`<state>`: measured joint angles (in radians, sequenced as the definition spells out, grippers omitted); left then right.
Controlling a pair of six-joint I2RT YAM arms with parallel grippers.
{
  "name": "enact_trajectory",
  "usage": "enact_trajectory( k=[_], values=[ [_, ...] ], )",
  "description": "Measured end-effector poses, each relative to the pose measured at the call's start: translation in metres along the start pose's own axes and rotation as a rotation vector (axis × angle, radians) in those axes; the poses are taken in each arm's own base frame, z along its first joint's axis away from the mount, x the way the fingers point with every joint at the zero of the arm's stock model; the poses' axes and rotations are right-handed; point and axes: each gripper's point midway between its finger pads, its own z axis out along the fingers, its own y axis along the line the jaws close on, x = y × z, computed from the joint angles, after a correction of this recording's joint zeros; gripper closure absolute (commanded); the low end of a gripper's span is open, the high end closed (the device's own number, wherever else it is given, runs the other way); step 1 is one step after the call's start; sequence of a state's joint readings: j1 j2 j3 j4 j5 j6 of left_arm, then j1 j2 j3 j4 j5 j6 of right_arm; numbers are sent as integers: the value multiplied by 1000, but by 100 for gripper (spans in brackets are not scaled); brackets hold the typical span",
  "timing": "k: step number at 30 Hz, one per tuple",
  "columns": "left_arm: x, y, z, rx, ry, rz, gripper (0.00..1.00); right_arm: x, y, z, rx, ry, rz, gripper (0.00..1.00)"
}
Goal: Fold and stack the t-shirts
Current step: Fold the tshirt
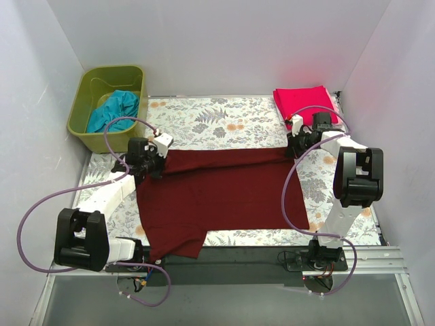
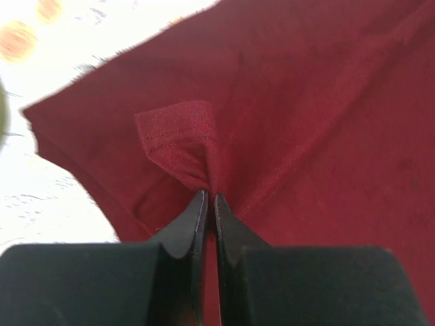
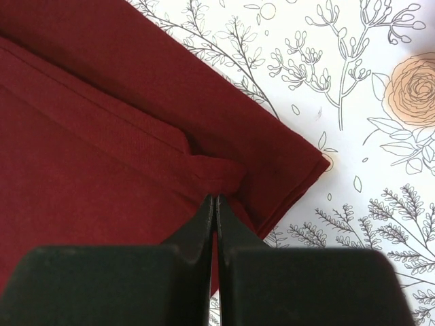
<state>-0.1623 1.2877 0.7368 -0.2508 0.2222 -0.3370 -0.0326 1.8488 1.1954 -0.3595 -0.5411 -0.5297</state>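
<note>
A dark maroon t-shirt [image 1: 217,197] lies spread across the middle of the floral table cover, one sleeve hanging toward the near edge. My left gripper [image 1: 151,165] is shut on the maroon t-shirt [image 2: 306,136] at its far left corner, a small hemmed flap pinched at my left gripper's tips [image 2: 210,195]. At the far right corner my right gripper [image 1: 293,148] is shut on a fold of the maroon t-shirt [image 3: 102,136], bunched cloth at the tips of that gripper [image 3: 215,197]. A folded pink-red t-shirt [image 1: 304,103] rests at the back right. A teal t-shirt [image 1: 114,110] sits crumpled in the bin.
An olive-green plastic bin [image 1: 92,95] stands at the back left corner, on the floral cover [image 1: 224,122]. White walls close in the back and both sides. Purple cables loop beside each arm. The floral cover [image 3: 380,136] shows bare to the right of the shirt's corner.
</note>
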Motion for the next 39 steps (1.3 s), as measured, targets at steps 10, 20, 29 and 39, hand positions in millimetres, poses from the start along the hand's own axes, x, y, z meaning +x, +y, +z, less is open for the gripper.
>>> enact_trajectory(
  k=[10,20,29,39],
  values=[
    [36,-21,-5,86,117,45,72,6,1,0,-13,20,-37,72],
    [-3,-50,-54,273,38,161,56,6,3,-32,-15,64,-120,41],
    [-17,-38,3,309,151,-6,40,-42,0,-24,-16,38,-156,44],
    [-14,-25,34,284,226,-89,47,2,16,27,-83,232,-130,49]
  ],
)
